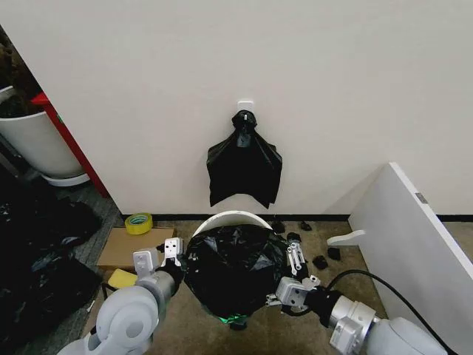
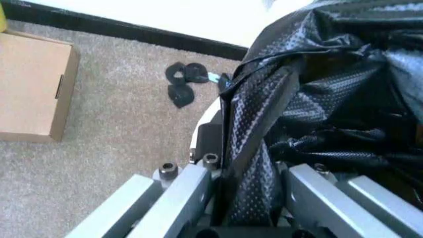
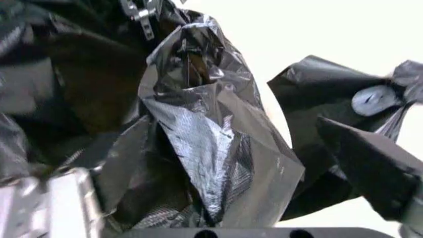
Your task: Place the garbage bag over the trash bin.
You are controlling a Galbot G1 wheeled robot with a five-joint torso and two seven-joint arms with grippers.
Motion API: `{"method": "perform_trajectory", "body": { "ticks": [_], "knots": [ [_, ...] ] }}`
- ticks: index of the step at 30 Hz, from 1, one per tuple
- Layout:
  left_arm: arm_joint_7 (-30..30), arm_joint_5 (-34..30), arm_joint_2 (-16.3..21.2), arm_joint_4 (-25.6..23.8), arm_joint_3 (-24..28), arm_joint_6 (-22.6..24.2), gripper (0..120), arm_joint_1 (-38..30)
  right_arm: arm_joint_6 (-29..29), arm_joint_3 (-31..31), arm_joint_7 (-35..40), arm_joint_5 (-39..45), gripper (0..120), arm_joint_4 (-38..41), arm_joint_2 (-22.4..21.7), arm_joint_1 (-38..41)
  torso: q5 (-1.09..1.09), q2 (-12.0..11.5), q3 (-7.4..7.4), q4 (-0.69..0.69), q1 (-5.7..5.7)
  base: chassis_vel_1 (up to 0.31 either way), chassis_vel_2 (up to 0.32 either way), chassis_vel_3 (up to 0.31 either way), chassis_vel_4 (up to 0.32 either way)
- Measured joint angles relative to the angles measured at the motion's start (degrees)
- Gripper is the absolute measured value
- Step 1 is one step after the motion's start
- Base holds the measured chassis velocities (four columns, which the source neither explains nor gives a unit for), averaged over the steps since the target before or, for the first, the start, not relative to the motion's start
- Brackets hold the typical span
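Garbage bag (image 1: 230,270) bunched over the trash bin (image 1: 230,216); only the bin's far rim shows white. Left gripper (image 1: 171,251) pinches film at the left edge, jaws closed on it. Right gripper (image 1: 296,259) at the right edge; grip hard to tell. Risk: thin film slipping or tearing if stretched unevenly. Bin's sides and near rim hidden.

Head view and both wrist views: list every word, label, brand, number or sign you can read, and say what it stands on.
No readable text in any view.
Cardboard box: plain, no print visible.
Yellow tape roll: no legible marking.
White panel: a small grey tag near its top edge, too small to read.
Garbage bag, trash bin and knotted black bag on the wall: unmarked.
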Motion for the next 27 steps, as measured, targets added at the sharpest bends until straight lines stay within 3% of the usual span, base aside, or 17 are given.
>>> {"method": "perform_trajectory", "body": {
  "ticks": [5,7,12,14,18,24,27],
  "knots": [
    [-0.1,0.0,-0.2,-0.3,0.1,0.1,1,0.0,1.0,0.0,-1.7,-6.1,65,-0.1,0.2,0.5,0.0,0.0,0.0,0.0,0.0,0.0,0.0,0.0,0.0],
    [-0.1,0.0,-0.2,-0.4,0.1,0.1,1,0.1,1.0,0.0,-2.4,-6.6,63,-0.1,0.1,0.5,0.0,0.0,0.0,0.0,0.0,0.0,0.0,0.0,0.0],
    [-0.1,-0.2,-0.4,-0.9,0.1,0.3,1,0.4,2.6,-0.3,-4.4,-10.0,40,0.2,-0.2,0.6,0.0,0.0,0.0,0.0,0.0,0.0,0.0,0.0,0.0],
    [-0.1,-0.2,-0.4,-1.0,0.1,0.4,1,0.4,3.0,-0.4,-4.4,-10.5,38,0.2,-0.1,0.6,0.0,0.0,0.0,0.0,0.0,0.0,0.0,0.0,0.0],
    [0.2,-0.3,-0.4,-1.4,0.1,1.0,1,0.6,4.9,-0.6,-4.1,-12.7,21,-0.2,0.3,0.7,0.0,0.0,0.0,0.0,0.0,0.0,0.0,0.0,0.0],
    [1.0,0.1,0.2,-1.6,0.1,1.7,1,0.6,5.6,-0.4,-3.3,-9.2,0,-0.7,-0.1,0.7,0.0,0.0,0.0,0.0,0.0,0.0,0.0,0.0,0.0],
    [3.2,3.2,0.6,-1.6,0.3,2.1,1,1.0,6.2,-0.2,-3.4,-2.2,0,0.2,-0.9,0.9,0.0,0.0,0.0,0.0,0.0,0.0,0.0,0.0,0.0]
  ]
}}
